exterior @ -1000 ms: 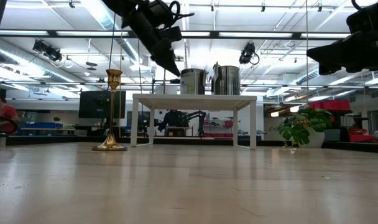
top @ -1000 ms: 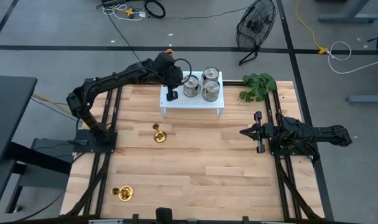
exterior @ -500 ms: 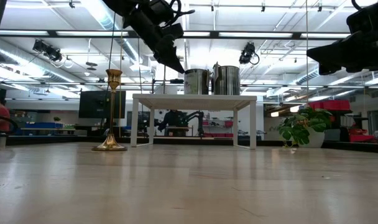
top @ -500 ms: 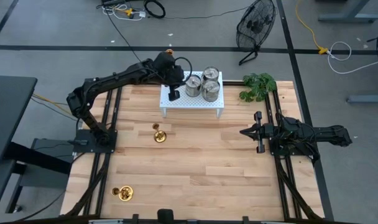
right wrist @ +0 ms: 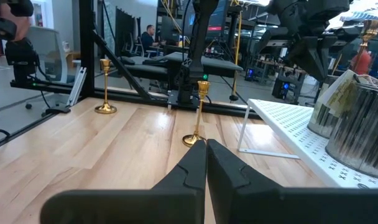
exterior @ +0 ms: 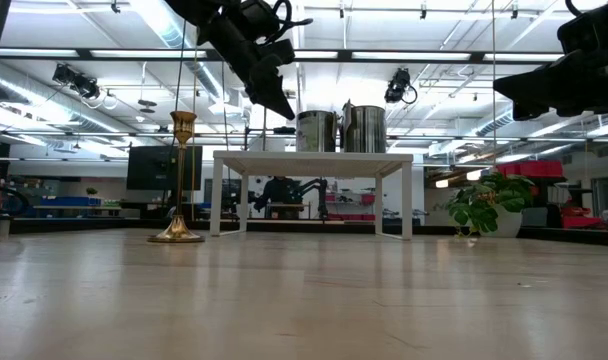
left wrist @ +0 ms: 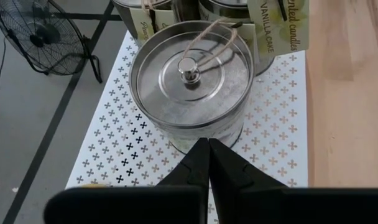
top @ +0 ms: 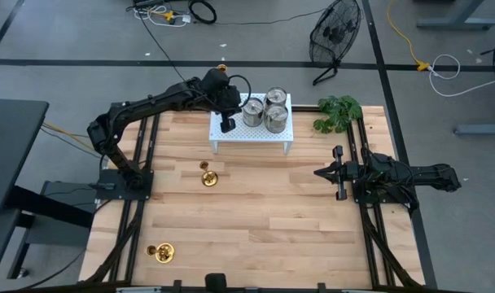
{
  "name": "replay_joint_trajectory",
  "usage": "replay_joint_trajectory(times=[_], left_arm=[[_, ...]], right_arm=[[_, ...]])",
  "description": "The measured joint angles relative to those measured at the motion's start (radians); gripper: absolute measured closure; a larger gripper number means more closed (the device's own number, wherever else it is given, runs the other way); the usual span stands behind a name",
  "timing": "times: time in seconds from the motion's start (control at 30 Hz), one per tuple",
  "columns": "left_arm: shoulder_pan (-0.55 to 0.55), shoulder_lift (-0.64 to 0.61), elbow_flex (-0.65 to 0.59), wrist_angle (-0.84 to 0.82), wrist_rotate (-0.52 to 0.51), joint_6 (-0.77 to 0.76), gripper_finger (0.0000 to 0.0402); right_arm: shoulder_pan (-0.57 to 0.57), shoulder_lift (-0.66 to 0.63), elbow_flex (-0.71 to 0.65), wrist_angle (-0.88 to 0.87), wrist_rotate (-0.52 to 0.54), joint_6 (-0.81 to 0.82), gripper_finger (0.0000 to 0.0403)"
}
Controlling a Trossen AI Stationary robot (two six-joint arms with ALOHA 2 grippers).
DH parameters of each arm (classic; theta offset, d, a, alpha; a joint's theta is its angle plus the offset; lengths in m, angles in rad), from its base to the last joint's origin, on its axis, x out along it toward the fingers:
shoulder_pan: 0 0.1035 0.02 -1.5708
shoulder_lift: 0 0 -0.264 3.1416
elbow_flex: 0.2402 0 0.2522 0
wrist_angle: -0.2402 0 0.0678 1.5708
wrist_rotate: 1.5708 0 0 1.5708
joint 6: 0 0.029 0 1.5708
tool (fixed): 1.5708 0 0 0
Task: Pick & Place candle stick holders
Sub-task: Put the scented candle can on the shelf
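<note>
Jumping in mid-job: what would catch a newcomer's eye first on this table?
The silver tin candle holders clustered on the white perforated rack at the table's far edge, with the left gripper, fingers shut, hovering by the rack's left end. Next, two gold candlestick holders stand on the wood: one near the rack, one at the near left.

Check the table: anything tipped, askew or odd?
Nothing stands out. Three squat silver lidded tins sit upright on the white perforated rack; two slim gold candlestick holders stand upright on the wooden table. The left pincer, shut, hangs over the rack.
</note>
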Motion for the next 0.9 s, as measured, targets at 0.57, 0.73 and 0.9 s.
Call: replay_joint_trajectory(times=[0.57,0.73,0.9], left_arm=[[0.0,0.0,0.0,0.005,-0.003,-0.002,0.0398],[0.0,0.0,0.0,0.005,-0.003,-0.002,0.0399],[0.0,0.0,0.0,0.005,-0.003,-0.004,0.04]], right_arm=[[0.0,0.0,0.0,0.0,0.0,0.0,0.0385],[0.0,0.0,0.0,0.0,0.0,0.0,0.0385],[0.0,0.0,0.0,0.0,0.0,0.0,0.0385]])
